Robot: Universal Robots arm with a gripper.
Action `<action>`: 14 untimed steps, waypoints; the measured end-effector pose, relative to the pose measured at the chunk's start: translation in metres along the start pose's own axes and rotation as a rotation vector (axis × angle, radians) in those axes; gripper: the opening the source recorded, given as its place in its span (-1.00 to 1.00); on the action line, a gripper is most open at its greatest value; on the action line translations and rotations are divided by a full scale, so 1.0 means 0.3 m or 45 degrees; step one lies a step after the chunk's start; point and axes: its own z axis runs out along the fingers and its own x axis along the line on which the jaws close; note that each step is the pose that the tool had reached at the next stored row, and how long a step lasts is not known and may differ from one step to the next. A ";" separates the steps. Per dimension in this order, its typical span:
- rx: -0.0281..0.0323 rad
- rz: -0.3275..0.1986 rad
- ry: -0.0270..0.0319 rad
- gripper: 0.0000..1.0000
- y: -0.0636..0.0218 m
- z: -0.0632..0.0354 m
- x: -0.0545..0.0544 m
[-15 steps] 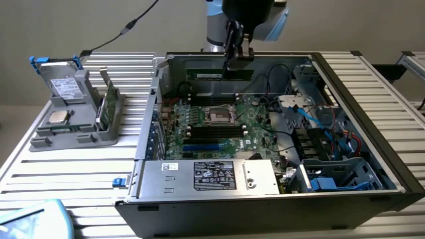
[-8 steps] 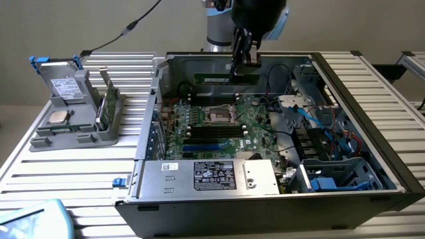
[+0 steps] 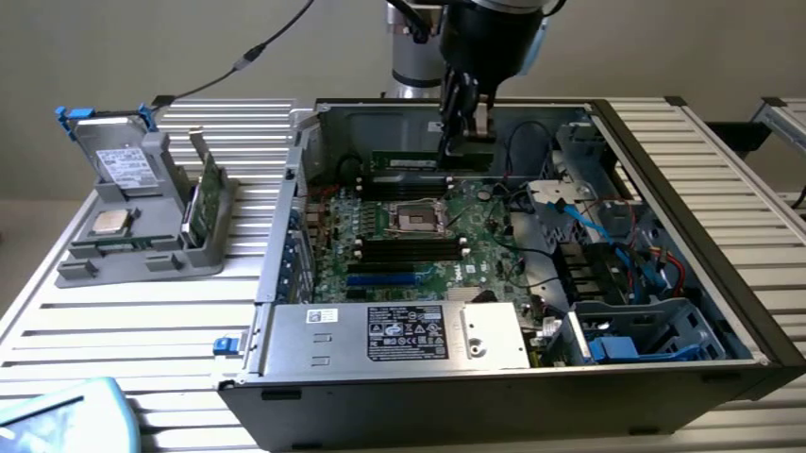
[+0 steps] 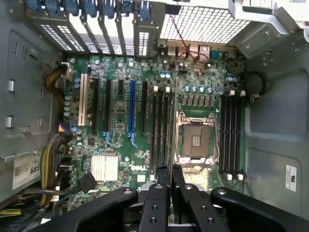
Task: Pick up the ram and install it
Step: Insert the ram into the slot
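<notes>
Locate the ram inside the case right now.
Exterior view: the ram lies level near the back wall of the computer case, held in the shut pincer, over the black memory slots beside the processor socket.

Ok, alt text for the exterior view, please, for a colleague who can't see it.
The end effector holds the ram over the motherboard inside an open computer case. A grey parts holder stands on the table at the exterior view's left.
</notes>
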 end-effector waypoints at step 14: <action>-0.0051 0.005 0.0355 -0.73 0.003 0.051 0.024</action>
